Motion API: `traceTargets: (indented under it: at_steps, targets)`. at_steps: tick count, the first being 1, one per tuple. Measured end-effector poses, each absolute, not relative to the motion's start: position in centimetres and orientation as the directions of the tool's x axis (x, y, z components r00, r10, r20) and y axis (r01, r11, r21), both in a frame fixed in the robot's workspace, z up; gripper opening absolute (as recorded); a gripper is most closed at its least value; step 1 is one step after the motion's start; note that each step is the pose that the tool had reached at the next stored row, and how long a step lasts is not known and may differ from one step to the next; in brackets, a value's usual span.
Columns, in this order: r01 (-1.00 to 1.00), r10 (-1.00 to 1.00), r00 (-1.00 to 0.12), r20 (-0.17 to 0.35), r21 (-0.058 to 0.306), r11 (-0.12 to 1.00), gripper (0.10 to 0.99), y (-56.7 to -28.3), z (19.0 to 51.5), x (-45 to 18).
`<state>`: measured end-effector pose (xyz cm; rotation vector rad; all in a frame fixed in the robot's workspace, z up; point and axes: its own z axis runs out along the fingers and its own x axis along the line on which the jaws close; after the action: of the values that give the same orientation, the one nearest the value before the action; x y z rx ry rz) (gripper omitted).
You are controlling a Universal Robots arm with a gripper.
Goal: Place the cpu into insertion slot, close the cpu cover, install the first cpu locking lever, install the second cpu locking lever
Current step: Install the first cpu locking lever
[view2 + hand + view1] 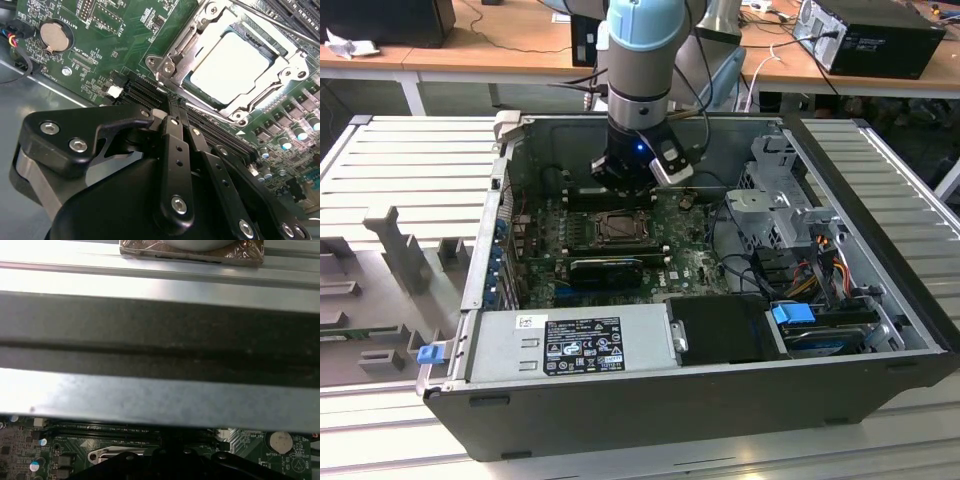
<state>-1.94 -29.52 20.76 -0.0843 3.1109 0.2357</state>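
1. In the second wrist view we see the cpu (227,67) as a flat, pale silver-grey square, bright with glare, lying in the slot (174,48) on the green board (125,30).
2. The cover (272,82) is a thin silvery frame lying flat over the cpu, so the chip's top shows through its large window.
3. A thin metal lever (272,22) runs along one side of the socket; we cannot tell whether it is latched.
4. The gripper (175,107) is black, and its two fingers (172,150) are pressed together with nothing between them; their tips stand just beside the socket's corner, over a long black connector (145,90).
5. We cannot tell whether the fingertips touch the board.
6. A round coin battery (52,36) sits on the board, well apart from the socket.
7. In the exterior view the arm (640,60) reaches down into the open case (650,400), and the gripper (625,180) hangs just above the socket (618,229) near the board's middle.
8. A power supply (570,340) lies along the case's near side, and a blue-tabbed drive (800,320) sits toward the exterior view's right.
9. In the first wrist view we see the case wall (160,400) as grey metal bands, with a strip of the board (75,450) beneath.
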Motion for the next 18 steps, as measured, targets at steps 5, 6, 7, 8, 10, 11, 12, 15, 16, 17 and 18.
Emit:
traceTargets:
  at_steps: [5, 6, 7, 8, 10, 11, 12, 15, 16, 17, 18]
  targets:
    - [-0.055, -0.052, -0.998, -0.025, 0.149, 0.987, 0.106, -29.52, 20.62, -1.93]
    - [-0.056, -0.053, -0.998, -0.024, 0.148, 0.987, 0.106, -29.52, 20.6, -1.93]
    - [-0.055, -0.052, -0.998, -0.024, 0.147, 0.988, 0.106, -29.52, 20.55, -1.93]
    - [-0.055, -0.052, -0.998, -0.024, 0.146, 0.988, 0.106, -29.52, 20.51, -1.94]
    - [-0.055, -0.052, -0.998, -0.024, 0.143, 0.988, 0.106, -29.52, 20.43, -1.94]
    - [-0.055, -0.052, -0.998, -0.024, 0.142, 0.988, 0.106, -29.52, 20.4, -1.94]
    - [-0.055, -0.052, -0.998, -0.024, 0.141, 0.988, 0.106, -29.52, 20.39, -1.94]
    - [-0.055, -0.053, -0.998, -0.023, 0.133, 0.99, 0.106, -29.54, 20.28, -1.95]
    - [-0.055, -0.053, -0.998, -0.023, 0.131, 0.99, 0.106, -29.53, 20.23, -1.94]
    - [-0.055, -0.053, -0.998, -0.024, 0.131, 0.99, 0.106, -29.52, 20.19, -1.93]
    - [-0.055, -0.053, -0.998, -0.024, 0.127, 0.99, 0.106, -29.51, 20.13, -1.93]
